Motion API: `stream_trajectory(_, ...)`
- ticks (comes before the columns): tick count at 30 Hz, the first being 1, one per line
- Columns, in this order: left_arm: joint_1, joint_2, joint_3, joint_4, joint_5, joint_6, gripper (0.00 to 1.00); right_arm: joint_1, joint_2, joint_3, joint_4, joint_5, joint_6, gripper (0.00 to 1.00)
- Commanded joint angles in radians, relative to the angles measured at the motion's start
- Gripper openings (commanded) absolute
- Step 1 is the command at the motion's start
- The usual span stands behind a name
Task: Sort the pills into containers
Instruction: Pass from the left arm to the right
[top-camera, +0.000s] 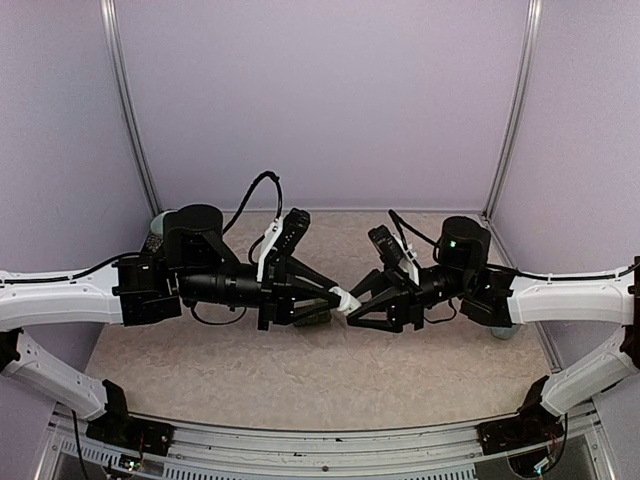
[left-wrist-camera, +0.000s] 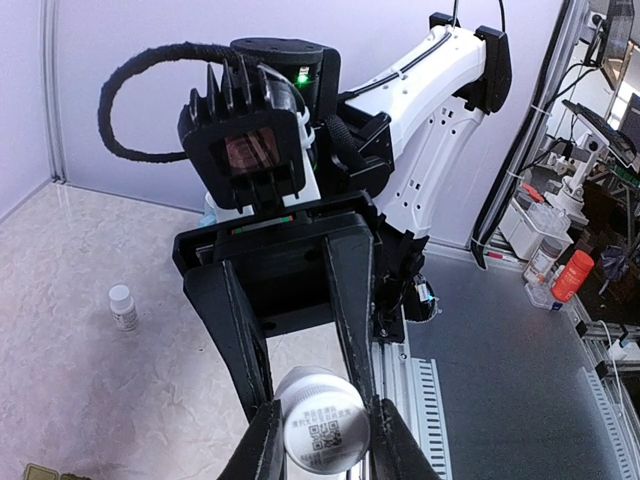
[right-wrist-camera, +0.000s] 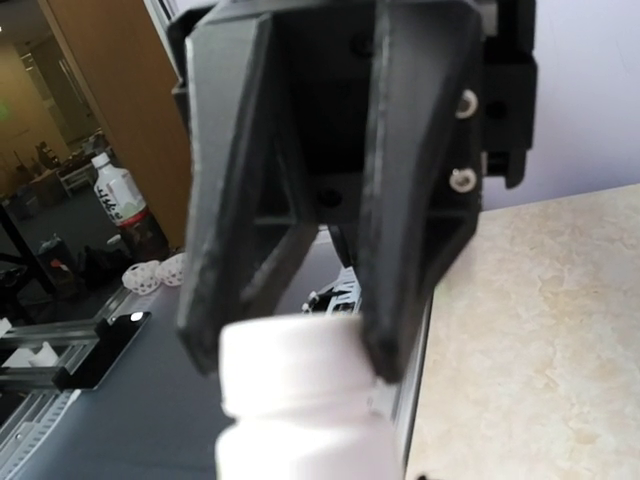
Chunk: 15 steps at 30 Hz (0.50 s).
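Note:
A white pill bottle (top-camera: 343, 299) hangs on its side above the middle of the table, between both arms. My left gripper (top-camera: 338, 297) is shut on the bottle's cap; in the left wrist view its cap with a printed code (left-wrist-camera: 322, 420) sits between my fingers (left-wrist-camera: 262, 440). My right gripper (right-wrist-camera: 292, 360) faces it, its fingers (right-wrist-camera: 385, 340) part open around the bottle's body. The dark green containers (top-camera: 315, 318) lie on the table just under the left gripper, mostly hidden. No pills show.
A second small white bottle (left-wrist-camera: 122, 306) stands upright on the table. A pale green bowl (top-camera: 158, 217) peeks out behind the left arm and a pale mug (top-camera: 503, 330) behind the right arm. The metal rail (top-camera: 320, 440) runs along the near edge.

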Motion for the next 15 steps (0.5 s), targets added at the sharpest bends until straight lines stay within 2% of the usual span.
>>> stream_trajectory(1, -0.004, -0.011, -0.006, 0.026, -0.002, 0.015, 0.06, -0.007, 0.003, -0.011, 0.032, -0.02, 0.013, 0.39)
stream_trajectory(3, -0.004, -0.007, -0.005, 0.026, 0.002, 0.015, 0.06, -0.007, -0.001, -0.01, 0.04, -0.026, 0.016, 0.41)
stream_trajectory(6, -0.004, -0.002, -0.004, 0.026, 0.006, 0.015, 0.06, -0.01, -0.006, -0.012, 0.06, -0.026, 0.029, 0.52)
stream_trajectory(8, -0.004, -0.002, -0.006, 0.028, 0.008, 0.015, 0.06, -0.011, -0.009, -0.013, 0.072, -0.023, 0.038, 0.55)
stream_trajectory(11, -0.004, 0.001, -0.007, 0.032, 0.011, 0.013, 0.06, -0.013, -0.007, -0.012, 0.093, -0.024, 0.056, 0.54)
stream_trajectory(15, -0.004, 0.005, -0.008, 0.034, 0.014, 0.011, 0.06, -0.016, 0.009, -0.006, 0.113, -0.04, 0.074, 0.47)
